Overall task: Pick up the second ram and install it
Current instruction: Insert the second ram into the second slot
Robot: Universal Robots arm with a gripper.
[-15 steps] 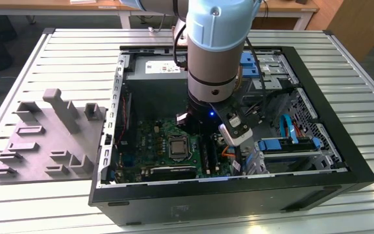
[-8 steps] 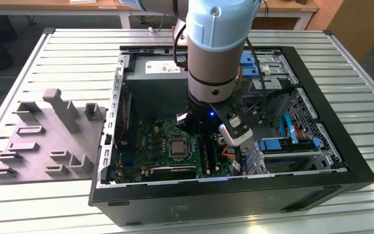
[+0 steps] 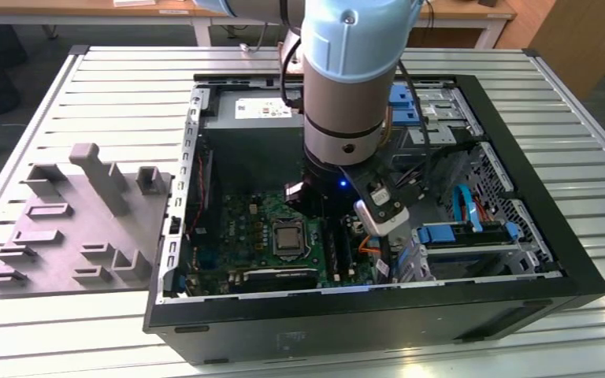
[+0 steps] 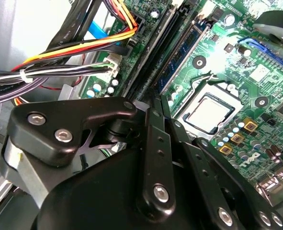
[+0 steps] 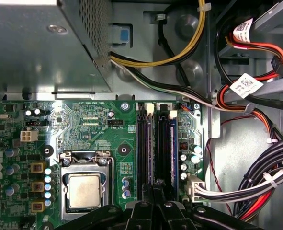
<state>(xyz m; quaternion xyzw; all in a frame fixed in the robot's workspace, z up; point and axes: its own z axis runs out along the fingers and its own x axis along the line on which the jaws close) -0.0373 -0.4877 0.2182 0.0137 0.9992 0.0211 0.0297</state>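
The second ram (image 5: 172,148) is a thin dark-blue stick standing on edge in a black slot on the processor side, its far end at the slot's white clip. It also shows in the second wrist view (image 4: 182,55), running straight toward my fingertips. My gripper (image 5: 158,188) (image 4: 159,103) sits low over the slots at about the stick's mid-length. Its black fingers (image 4: 153,124) are drawn together with only a sliver between them, shut on the stick. The fingers hide the contact itself. In the exterior view my arm (image 3: 345,102) reaches straight down into the open computer case (image 3: 387,315).
The green board (image 3: 250,228) carries a silver processor (image 5: 85,190) beside the slots. Bundled cables (image 5: 256,187) crowd the other side of the slots. A metal power supply box (image 5: 36,48) is at the far end of the slots. A grey parts fixture (image 3: 72,220) lies at the exterior view's left.
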